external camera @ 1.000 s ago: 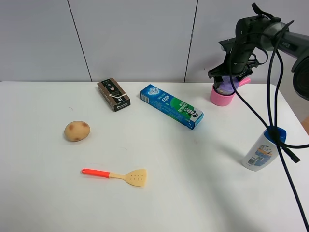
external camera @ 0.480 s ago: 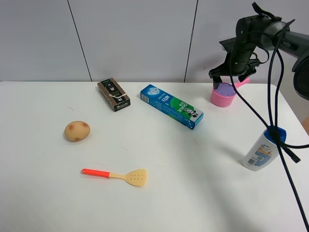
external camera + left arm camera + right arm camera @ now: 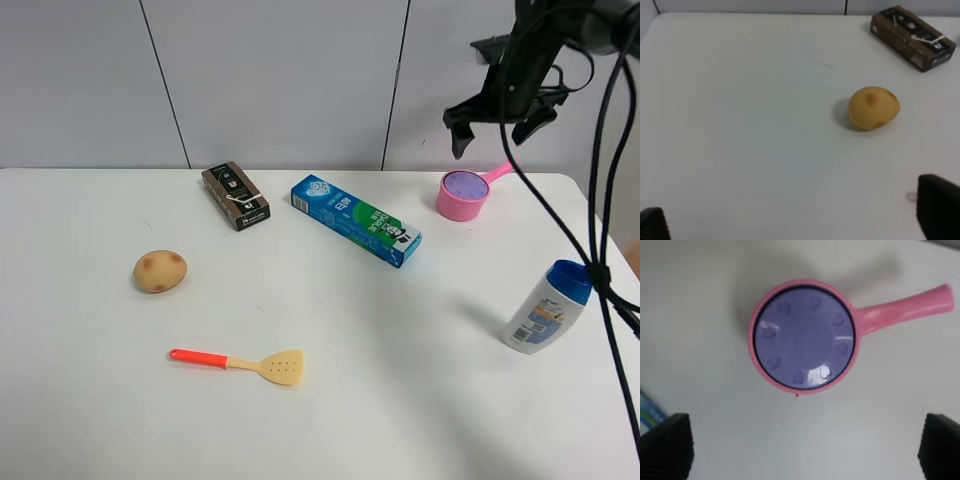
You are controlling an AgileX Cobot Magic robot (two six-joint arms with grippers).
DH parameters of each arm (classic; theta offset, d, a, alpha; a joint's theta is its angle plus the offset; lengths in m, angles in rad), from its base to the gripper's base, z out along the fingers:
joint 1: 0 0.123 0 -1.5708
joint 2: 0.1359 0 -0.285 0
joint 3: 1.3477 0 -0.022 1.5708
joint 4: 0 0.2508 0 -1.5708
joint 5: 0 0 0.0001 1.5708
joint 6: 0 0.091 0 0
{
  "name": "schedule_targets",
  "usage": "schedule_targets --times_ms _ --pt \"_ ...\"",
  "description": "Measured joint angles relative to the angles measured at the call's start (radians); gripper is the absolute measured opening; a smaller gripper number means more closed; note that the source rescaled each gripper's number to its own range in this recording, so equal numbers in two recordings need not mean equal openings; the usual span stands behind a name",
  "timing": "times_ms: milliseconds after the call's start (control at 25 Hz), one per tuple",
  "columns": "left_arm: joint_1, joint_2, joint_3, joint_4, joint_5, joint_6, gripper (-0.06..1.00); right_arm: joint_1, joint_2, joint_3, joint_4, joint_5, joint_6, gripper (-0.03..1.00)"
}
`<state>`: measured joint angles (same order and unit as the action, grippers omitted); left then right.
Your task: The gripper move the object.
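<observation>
The purple tub [image 3: 464, 184] [image 3: 804, 337] is sitting inside the pink saucepan [image 3: 450, 207] [image 3: 900, 310] near the far right corner of the white table [image 3: 400, 400]. Its lilac lid is facing up and filling the pan's mouth, and the pan's handle is pointing toward the right edge. The right gripper [image 3: 495, 128] [image 3: 802, 450] is hovering above the pan, clear of the tub, with its jaws standing wide apart and holding nothing; the right wrist view is looking straight down on the lid between the two dark fingertips [image 3: 665, 445]. Black cables [image 3: 600, 270] are trailing from the arm down across the right edge, passing in front of a white blue-capped bottle [image 3: 540, 312] that is standing there. The left gripper [image 3: 796, 220] is showing only in its own wrist view, jaws parted with nothing between them, over bare table toward the left edge. Beyond it, a potato [image 3: 160, 271] [image 3: 873, 107] is lying near the left edge and a brown box [image 3: 235, 195] [image 3: 912, 37] is lying toward the far edge. A blue and green carton [image 3: 355, 220] is lying near the far edge around the middle, and a spatula [image 3: 240, 363] with a red handle is lying toward the near edge, left of the middle.
</observation>
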<state>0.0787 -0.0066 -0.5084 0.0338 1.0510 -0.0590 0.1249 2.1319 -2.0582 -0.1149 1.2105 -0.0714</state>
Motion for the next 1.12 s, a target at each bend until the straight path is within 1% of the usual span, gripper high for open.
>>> schedule_targets --times_ms 200,320,480,680,800,1000,1120 --pt "0.000 0.000 0.000 0.000 0.000 0.000 1.00 0.000 -0.138 0.004 0.026 0.003 0.005 0.93" --pt "0.000 0.000 0.000 0.000 0.000 0.000 1.00 0.000 -0.250 0.058 0.016 0.002 0.005 0.93" --pt "0.000 0.000 0.000 0.000 0.000 0.000 1.00 0.000 -0.449 0.240 0.011 0.002 0.004 0.93" --pt "0.000 0.000 0.000 0.000 0.000 0.000 1.00 0.000 -0.726 0.519 0.009 0.006 0.012 0.93" --pt "0.000 0.000 0.000 0.000 0.000 0.000 1.00 0.000 -0.889 0.671 -0.016 0.007 0.027 0.93" --pt "0.000 0.000 0.000 0.000 0.000 0.000 1.00 0.000 -1.161 0.888 -0.107 0.007 0.123 0.93" --pt "0.000 0.000 0.000 0.000 0.000 0.000 1.00 0.000 -1.327 0.986 -0.110 0.008 0.176 0.93"
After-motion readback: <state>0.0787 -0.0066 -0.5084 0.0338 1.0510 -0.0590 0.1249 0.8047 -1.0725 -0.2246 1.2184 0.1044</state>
